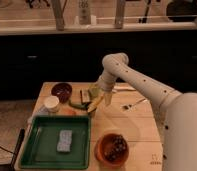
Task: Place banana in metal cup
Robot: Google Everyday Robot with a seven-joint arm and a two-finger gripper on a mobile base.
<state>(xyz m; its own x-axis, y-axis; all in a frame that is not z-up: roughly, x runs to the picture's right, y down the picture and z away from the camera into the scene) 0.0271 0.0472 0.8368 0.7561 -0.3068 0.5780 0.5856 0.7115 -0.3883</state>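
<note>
The fingers (pixel 104 101) are seen at the rear middle of the worktop (pixel 129 127), closed, as far as can be made out, on the upper end of the banana (pixel 95 104). The banana is held tilted, its lower tip just above or touching the wood.

A metal cup cannot be picked out with certainty. A white cup (pixel 52 103) stands to the left and a dark box-like thing (pixel 85 94) just behind the banana, so the goal should be confirmed before any carry is made. For a clean drop, the banana should be lifted clear, turned nearer to upright, brought over the cup's mouth and let go low, lest the cup be tipped.

Room is tight on the left. A green vegetable (pixel 77 105) lies just beside the banana, a dark bowl (pixel 61 91) stands behind it, and the tray (pixel 57 119) with its sponge (pixel 65 141) fills the front left. An orange bowl (pixel 112 148) sits near the front edge. Open wood is left to the right, apart from a utensil (pixel 134 104), so a swing is best taken there. The back edge is near and should be avoided.
</note>
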